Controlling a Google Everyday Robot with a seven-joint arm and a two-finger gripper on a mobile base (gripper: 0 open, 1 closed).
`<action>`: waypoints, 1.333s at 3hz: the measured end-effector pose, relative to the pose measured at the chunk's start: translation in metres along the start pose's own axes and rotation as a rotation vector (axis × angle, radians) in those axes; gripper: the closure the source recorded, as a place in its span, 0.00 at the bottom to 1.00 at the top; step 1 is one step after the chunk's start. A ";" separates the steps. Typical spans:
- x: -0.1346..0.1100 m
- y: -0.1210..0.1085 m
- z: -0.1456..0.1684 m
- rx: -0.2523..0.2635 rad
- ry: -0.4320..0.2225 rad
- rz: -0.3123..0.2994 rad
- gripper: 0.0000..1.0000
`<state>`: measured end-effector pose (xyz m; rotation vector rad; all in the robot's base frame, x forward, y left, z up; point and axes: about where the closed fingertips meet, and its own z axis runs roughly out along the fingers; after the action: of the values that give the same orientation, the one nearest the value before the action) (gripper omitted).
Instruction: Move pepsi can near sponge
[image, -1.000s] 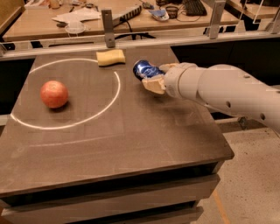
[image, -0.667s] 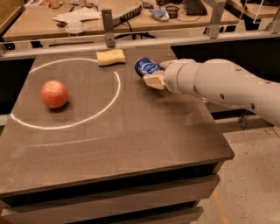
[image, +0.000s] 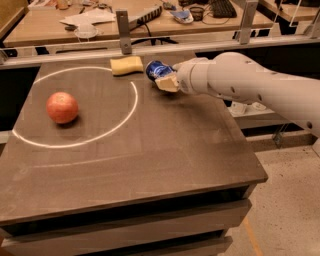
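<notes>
Pepsi can (image: 157, 68) | pinched by gripper (image: 165, 76), far edge, beside sponge (image: 126, 65) | risk: released can rolls, nudging sponge.

The right end of the pepsi can (image: 158, 69) is hidden by the gripper (image: 166, 80) clasped on it, just right of the sponge (image: 126, 65). The arm (image: 250, 85) is cut off at the right edge.

Gripper (image: 164, 79) holding pepsi can (image: 156, 68) just beside sponge (image: 126, 65) (post (image: 122, 29) close behind), apple (image: 62, 107) well apart
</notes>
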<state>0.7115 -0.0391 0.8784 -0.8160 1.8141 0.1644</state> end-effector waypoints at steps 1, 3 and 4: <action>-0.002 0.000 0.018 -0.025 0.011 0.001 0.74; -0.002 0.011 0.052 -0.086 0.016 0.003 0.20; -0.003 0.021 0.061 -0.117 0.012 0.004 0.00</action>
<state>0.7472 0.0076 0.8509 -0.8978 1.8310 0.2709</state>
